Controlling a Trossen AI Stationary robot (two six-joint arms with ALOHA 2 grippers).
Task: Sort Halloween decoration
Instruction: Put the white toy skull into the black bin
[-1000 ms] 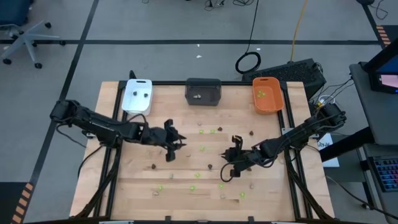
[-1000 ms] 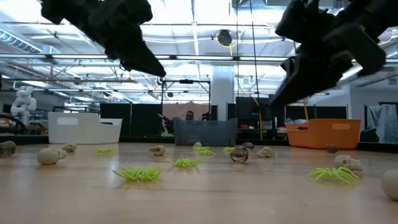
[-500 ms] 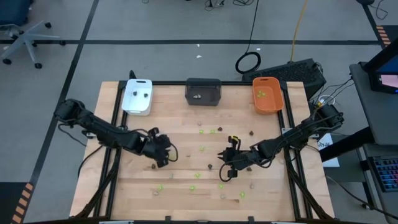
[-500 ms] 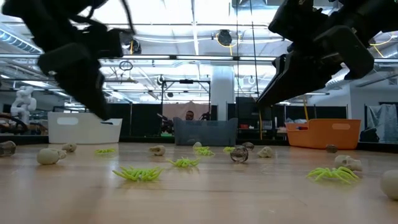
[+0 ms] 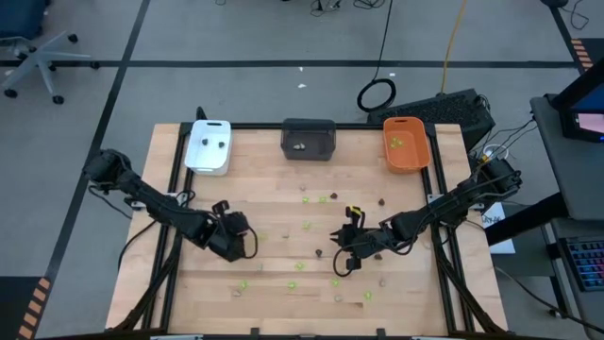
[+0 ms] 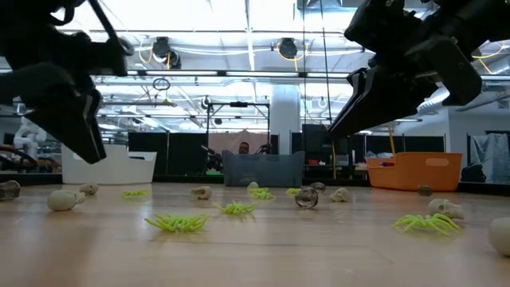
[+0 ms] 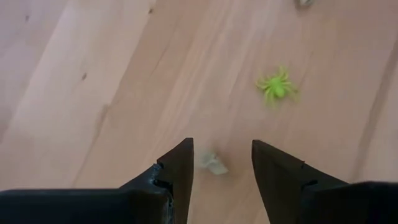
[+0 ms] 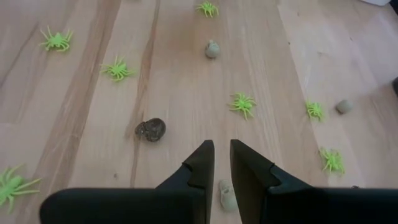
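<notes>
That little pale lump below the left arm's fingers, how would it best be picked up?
Probably straight down from above, pinching the pale piece across its narrow sides. It lies low on the bare wooden table, and the left gripper's open fingers are still above and short of it.

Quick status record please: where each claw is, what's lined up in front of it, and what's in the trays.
left claw: open, low over the table's left-centre, pale beige piece below its fingers, not gripped
near it: lime green spider
right claw: slightly open, right of centre, pale beige piece on the table below its fingertips
dark piece: on the wood, beside the right claw
white tray: two dark pieces
dark grey tray: one pale piece
orange tray: green pieces
</notes>
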